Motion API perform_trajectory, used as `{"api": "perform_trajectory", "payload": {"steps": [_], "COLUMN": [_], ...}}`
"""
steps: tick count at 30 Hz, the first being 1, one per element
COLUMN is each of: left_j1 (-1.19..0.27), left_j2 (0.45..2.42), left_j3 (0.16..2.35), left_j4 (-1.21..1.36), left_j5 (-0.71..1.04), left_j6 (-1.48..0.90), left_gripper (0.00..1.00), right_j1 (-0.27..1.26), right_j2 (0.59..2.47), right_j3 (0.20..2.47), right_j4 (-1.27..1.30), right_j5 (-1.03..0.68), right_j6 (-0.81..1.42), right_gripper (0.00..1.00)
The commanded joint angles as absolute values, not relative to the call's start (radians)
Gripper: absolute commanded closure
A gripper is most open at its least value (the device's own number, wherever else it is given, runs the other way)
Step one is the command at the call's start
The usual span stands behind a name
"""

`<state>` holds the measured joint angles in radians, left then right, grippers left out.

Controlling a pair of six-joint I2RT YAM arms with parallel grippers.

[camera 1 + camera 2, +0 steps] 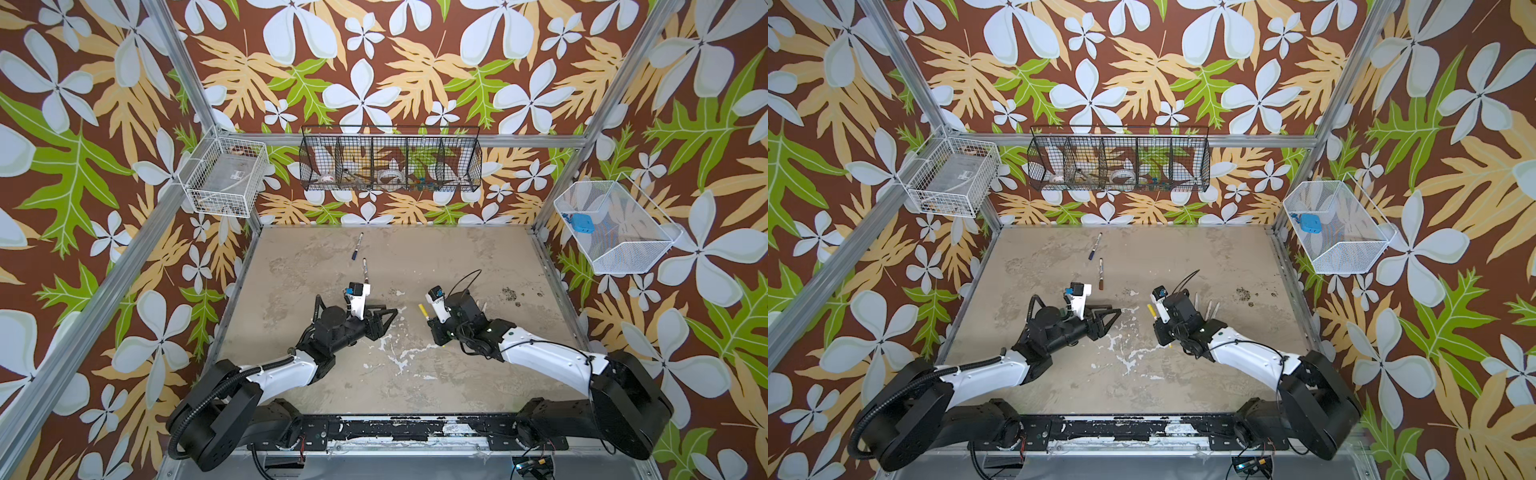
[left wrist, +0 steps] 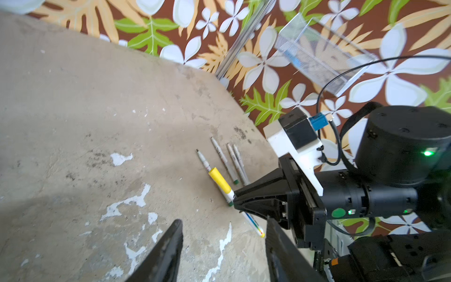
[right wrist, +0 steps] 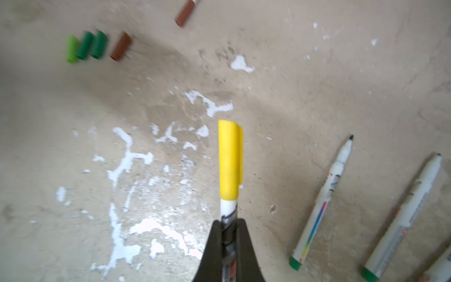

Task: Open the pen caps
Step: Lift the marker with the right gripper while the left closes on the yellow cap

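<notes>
The right hand [image 3: 229, 225] is clamped on the marker barrel [image 3: 228, 211]; the yellow cap [image 3: 229, 158], on the marker's end, juts just beyond its fingertips. The left hand [image 2: 223, 223] gapes open and empty, near the cap.

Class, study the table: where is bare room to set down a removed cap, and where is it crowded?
Free: near-middle table between the arm bases; far-right corner below the white basket. Crowded: uncapped markers beside the right end effector, loose caps, two capped pens far-centre.
</notes>
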<state>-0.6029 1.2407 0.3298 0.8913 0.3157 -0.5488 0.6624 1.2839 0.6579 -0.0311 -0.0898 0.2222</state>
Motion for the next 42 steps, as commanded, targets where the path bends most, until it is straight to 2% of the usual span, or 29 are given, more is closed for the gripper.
{"api": "perform_trajectory", "payload": {"steps": [1,10,23,28,42], "left_j1": [-0.603,-0.603,-0.613,-0.621,-0.626], "left_j2": [1.193,1.162,1.287,1.318,1.354], "left_j3": [0.286,0.252,0.291,0.299,0.319], "left_j4": [1.08,1.183,1.354,1.36,1.358], "left_j5": [0.309,0.38,0.62,0.632,0.653], "left_j6": [-0.564,-0.564,-0.636,-0.638,-0.649], "left_gripper": [0.44,0.44,0.45,0.45,0.48], "right_j1": [0.66,0.659,0.662,0.668,0.688], "right_j2": [1.201,1.068,1.066,1.057,1.069], "right_j3": [0.615,0.523,0.49,0.469,0.461], "right_j4": [0.1,0.253,0.362,0.411,0.455], "right_j5": [-0.204,-0.357,-0.531,-0.586,-0.639], "right_j6": [0.203,0.209,0.227,0.233,0.232], "right_gripper": [0.98,0.96,0.92,0.9,0.9]}}
